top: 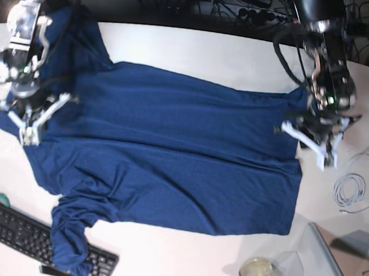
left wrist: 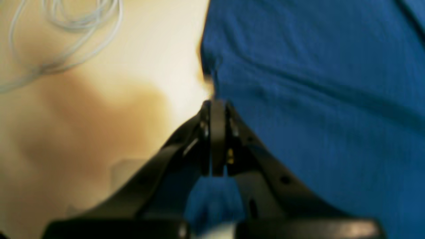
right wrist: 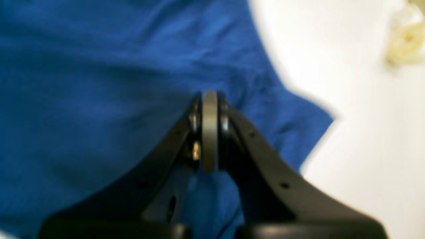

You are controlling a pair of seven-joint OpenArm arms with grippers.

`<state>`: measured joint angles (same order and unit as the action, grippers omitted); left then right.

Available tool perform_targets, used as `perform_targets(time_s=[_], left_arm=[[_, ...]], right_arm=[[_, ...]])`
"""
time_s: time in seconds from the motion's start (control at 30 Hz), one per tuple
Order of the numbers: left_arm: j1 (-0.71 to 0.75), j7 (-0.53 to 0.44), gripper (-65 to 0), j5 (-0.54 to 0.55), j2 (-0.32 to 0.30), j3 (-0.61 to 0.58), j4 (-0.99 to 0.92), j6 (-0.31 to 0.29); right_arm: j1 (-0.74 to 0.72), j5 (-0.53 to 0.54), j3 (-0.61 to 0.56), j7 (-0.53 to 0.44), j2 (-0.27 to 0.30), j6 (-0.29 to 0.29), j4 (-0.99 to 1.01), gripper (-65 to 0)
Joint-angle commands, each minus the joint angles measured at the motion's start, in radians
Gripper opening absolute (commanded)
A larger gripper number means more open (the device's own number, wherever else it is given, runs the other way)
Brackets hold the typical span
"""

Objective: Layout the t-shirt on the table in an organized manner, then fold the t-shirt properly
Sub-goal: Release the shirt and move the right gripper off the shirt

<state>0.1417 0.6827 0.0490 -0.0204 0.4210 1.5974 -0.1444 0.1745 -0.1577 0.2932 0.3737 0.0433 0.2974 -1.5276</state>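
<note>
Spreading step underway: t-shirt [top: 170, 156] lies across bench [top: 199, 49] mid, one sleeve bunched over keyboard [top: 15, 226] at near edge. Left gripper [left wrist: 217, 106] & right gripper [right wrist: 210, 99] fingers clamped on cloth. Next, prob: pull taut, flatten that sleeve.

My desk [top: 199, 49] is white, curved far edge. Navy t-shirt [top: 170, 156] lies spread across most of it (one sleeve bunched, draped over the black keyboard [top: 15, 226] at the near left corner). Coiled pale cable [top: 349, 190] at right, clear jar [top: 258, 273] near the front.
</note>
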Motion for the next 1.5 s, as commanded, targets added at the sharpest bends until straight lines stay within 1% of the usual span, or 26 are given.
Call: perform_targets(time_s=[0.0,0.13,0.2,0.27,0.47,0.57,0.73,0.93,1.0,1.07,1.17,1.2,1.23,1.3,1.37,1.4,1.47], left_arm=[[0.020,-0.008,-65.0,-0.004,-0.003,0.002,0.022,0.007],[0.100,-0.014,-65.0,-0.005,-0.003,0.002,-0.007,0.007],[0.129,-0.053,-65.0,-0.007,-0.003,0.002,-0.032,0.007],[0.154,-0.087,-65.0,-0.007,-0.026,0.002,-0.059,0.007],[0.194,-0.093,-65.0,-0.007,-0.071,0.002,-0.111,0.007],[0.213,-0.093,-65.0,-0.007,-0.092,0.002,-0.093,0.007],[0.209,-0.088,-65.0,-0.007,-0.097,0.005,-0.042,0.007],[0.212,-0.079,-65.0,-0.005,-0.088,0.003,0.073,0.007],[0.198,-0.047,-65.0,-0.005,-0.088,0.003,0.071,0.007],[0.171,-0.041,-65.0,-0.005,-0.085,0.003,0.053,0.007],[0.143,-0.041,-65.0,-0.005,-0.069,0.005,0.022,0.007],[0.140,-0.041,-65.0,-0.005,-0.069,0.003,0.021,0.007],[0.140,-0.041,-65.0,-0.005,-0.068,0.006,0.021,0.007],[0.140,-0.041,-65.0,-0.005,-0.068,0.011,0.021,0.007],[0.144,-0.042,-65.0,-0.005,-0.072,0.012,0.021,0.007],[0.146,-0.042,-65.0,-0.005,-0.074,0.012,0.021,0.007],[0.146,-0.042,-65.0,-0.005,-0.075,0.012,0.021,0.007]], right_arm=[[0.015,-0.004,0.007,-0.012,-0.001,-0.013,-0.026,-64.7],[0.079,-0.004,0.007,-0.014,-0.015,-0.013,-0.014,-64.8],[0.096,-0.004,0.007,-0.014,-0.015,-0.013,-0.014,-64.8],[0.107,-0.004,0.007,-0.014,-0.015,-0.013,-0.012,-64.8],[0.110,-0.004,0.016,-0.012,-0.013,-0.013,0.072,-64.8],[0.121,-0.004,0.016,-0.012,-0.013,-0.013,0.098,-64.8],[0.138,-0.004,0.016,-0.012,-0.013,-0.014,0.089,-64.8],[0.184,-0.004,0.018,-0.012,-0.015,-0.014,-0.057,-64.7],[0.176,-0.004,0.051,-0.012,-0.015,-0.016,-0.080,-64.2],[0.121,-0.004,0.094,-0.012,-0.015,-0.016,-0.055,-64.2],[-0.005,-0.004,0.225,-0.012,-0.015,-0.016,0.052,-63.5],[-0.042,-0.004,0.266,-0.012,-0.015,-0.016,0.089,-61.4],[-0.079,-0.004,0.308,-0.012,-0.012,-0.016,0.126,-57.2],[-0.138,-0.004,0.377,-0.012,-0.007,-0.014,0.190,-45.2],[-0.174,-0.004,0.410,-0.012,-0.004,-0.014,0.244,-35.9],[-0.186,-0.004,0.412,-0.012,-0.003,-0.014,0.264,-34.7],[-0.200,-0.003,0.412,-0.014,0.019,-0.014,0.313,-35.9]])
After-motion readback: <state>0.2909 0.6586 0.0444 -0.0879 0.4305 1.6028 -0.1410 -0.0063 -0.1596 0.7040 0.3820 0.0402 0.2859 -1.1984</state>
